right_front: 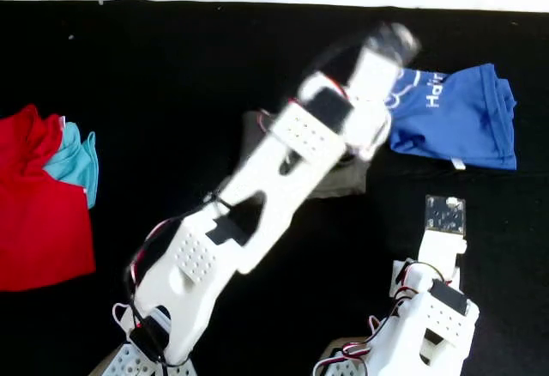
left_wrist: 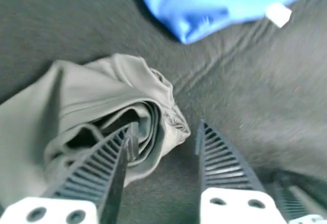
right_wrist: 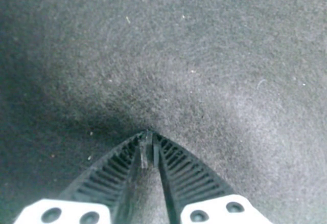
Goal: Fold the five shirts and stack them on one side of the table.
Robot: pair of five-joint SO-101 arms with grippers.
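The left arm (right_front: pixel 274 170) stretches far forward, with the left gripper (left_wrist: pixel 167 127) spread apart. The right arm (right_front: pixel 433 307) sits folded back, its right gripper (right_wrist: pixel 149 134) pressed closed.

Seen from above, the white plastic left arm (right_front: pixel 283 161) lies across the crumpled dark grey cloth shirt (right_front: pixel 347 183) and hides most of it, leaving only its edges showing on either side. The arm's far end is a blur. That blur covers the near corner of the bright blue folded shirt (right_front: pixel 463 118) and cuts short its white print. The red cloth shirt (right_front: pixel 39 204) runs off the picture's edge and covers all but a strip of the teal cloth shirt (right_front: pixel 79 163). The white plastic right arm (right_front: pixel 429 307) is cut off at its base. In the left wrist view, both the grey and the blue shirt run past the frame.
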